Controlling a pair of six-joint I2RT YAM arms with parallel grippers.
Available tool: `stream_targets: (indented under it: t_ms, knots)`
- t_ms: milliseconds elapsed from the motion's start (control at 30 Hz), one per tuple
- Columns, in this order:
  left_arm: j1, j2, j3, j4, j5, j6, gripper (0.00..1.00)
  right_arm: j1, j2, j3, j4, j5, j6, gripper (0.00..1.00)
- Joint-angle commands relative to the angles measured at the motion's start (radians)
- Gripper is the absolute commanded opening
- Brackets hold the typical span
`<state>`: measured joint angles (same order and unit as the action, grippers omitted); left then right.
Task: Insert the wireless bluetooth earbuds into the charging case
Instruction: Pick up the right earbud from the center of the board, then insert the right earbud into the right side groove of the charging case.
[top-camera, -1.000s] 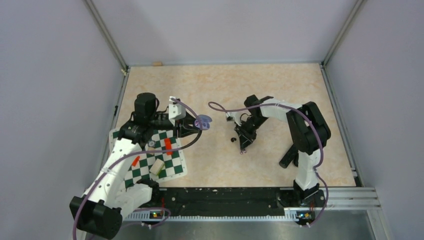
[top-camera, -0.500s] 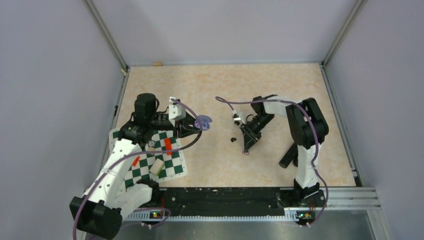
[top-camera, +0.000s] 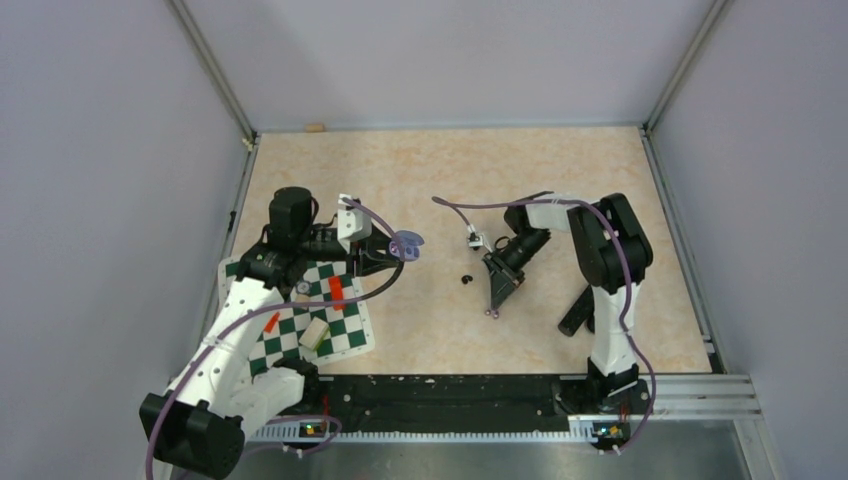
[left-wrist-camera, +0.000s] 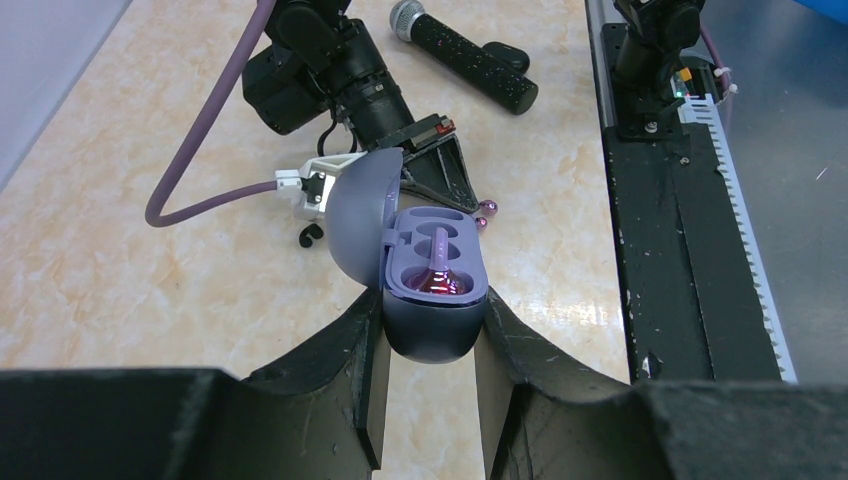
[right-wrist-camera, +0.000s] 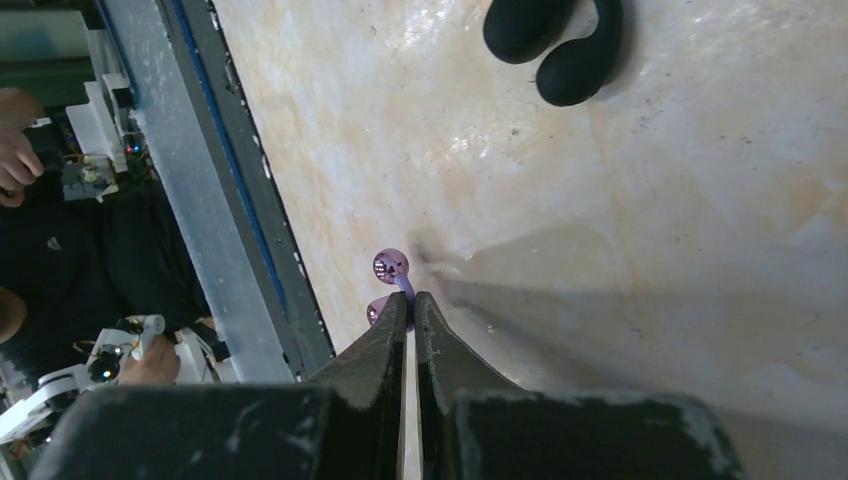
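My left gripper (left-wrist-camera: 432, 312) is shut on the charging case (left-wrist-camera: 432, 340), holding it above the table left of centre (top-camera: 405, 244). Its lid (left-wrist-camera: 358, 212) stands open. One lilac earbud (left-wrist-camera: 440, 278) sits in the near slot, and the far slot (left-wrist-camera: 440, 215) is empty. The other earbud (right-wrist-camera: 391, 266) lies on the table toward the near edge (top-camera: 490, 314). My right gripper (right-wrist-camera: 408, 298) points down at it, shut on the thin bridge between its two beads. The left wrist view shows the same beads (left-wrist-camera: 486, 210) at the right gripper's tip.
A small black C-shaped piece (top-camera: 465, 279) lies just left of the right gripper. A black microphone (left-wrist-camera: 465, 60) rests by the right arm's base. A green checkered mat (top-camera: 345, 335) with red pieces and a pale block lies under the left arm.
The right gripper slid slightly toward the near edge and its jaws closed on the earbud on the table. The left arm and case stayed still.
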<state>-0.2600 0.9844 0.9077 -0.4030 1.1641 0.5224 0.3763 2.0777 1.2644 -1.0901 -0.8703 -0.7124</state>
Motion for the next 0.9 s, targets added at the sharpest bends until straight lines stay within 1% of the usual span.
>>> stream_targets:
  t_ms: [0,200,333,433,667,767,867]
  knots:
    - [0.006,-0.014,-0.004,0.042,0.037,0.001,0.03,-0.006,-0.002,0.027,-0.050,-0.065,-0.051,0.00]
    - [0.005,-0.010,-0.003,0.044,0.036,-0.005,0.03,-0.005,-0.061,0.051,-0.068,-0.093,-0.049,0.00]
    - [0.004,-0.003,-0.013,0.077,0.026,-0.037,0.03,-0.006,-0.159,0.071,-0.048,-0.078,-0.025,0.00]
    - [0.000,0.012,-0.032,0.128,0.010,-0.076,0.03,-0.006,-0.270,0.061,0.039,-0.021,0.034,0.00]
    - [-0.050,0.058,-0.033,0.175,-0.081,-0.111,0.00,-0.004,-0.538,0.007,0.322,0.117,0.168,0.00]
    - [-0.059,0.082,-0.034,0.197,-0.095,-0.135,0.00,-0.005,-0.661,-0.016,0.463,0.153,0.219,0.00]
    - [-0.068,0.098,-0.040,0.219,-0.104,-0.153,0.00,-0.003,-0.757,-0.032,0.569,0.170,0.256,0.00]
